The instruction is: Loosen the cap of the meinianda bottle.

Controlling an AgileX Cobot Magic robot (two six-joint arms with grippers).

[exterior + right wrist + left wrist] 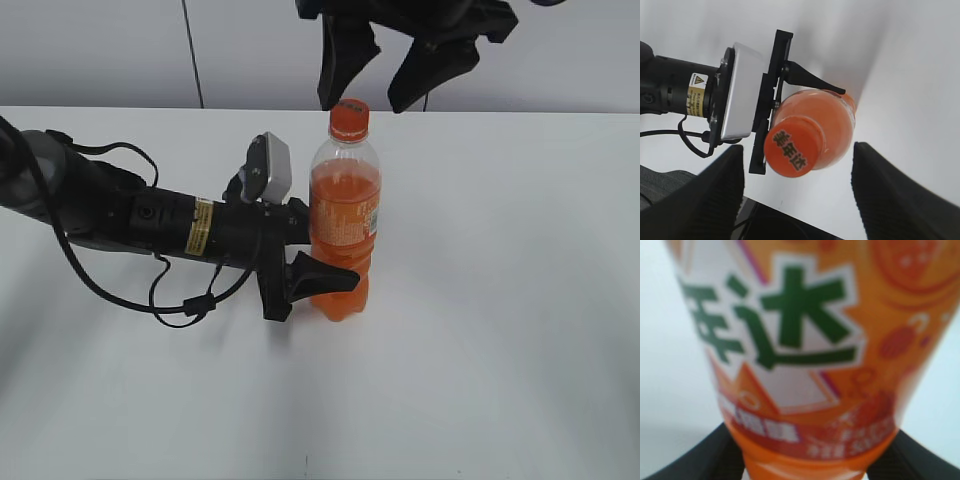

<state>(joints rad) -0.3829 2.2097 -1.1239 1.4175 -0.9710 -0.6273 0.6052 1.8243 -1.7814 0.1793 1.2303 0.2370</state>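
Exterior view: meinianda bottle (344, 225) upright on white table (500, 300).

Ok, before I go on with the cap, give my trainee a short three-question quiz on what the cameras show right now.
1. True or false: the right gripper is already shut on the cap.
2. Which gripper holds the meinianda bottle, and where on it? A) the left, at the lower body B) the right, at the neck C) neither
3. Fill in: the bottle stands ____ on the white table.

Key
1. False. Its jaws stand open above the cap, one on each side, not touching it.
2. A. The left gripper clasps the lower body from the side.
3. Upright.
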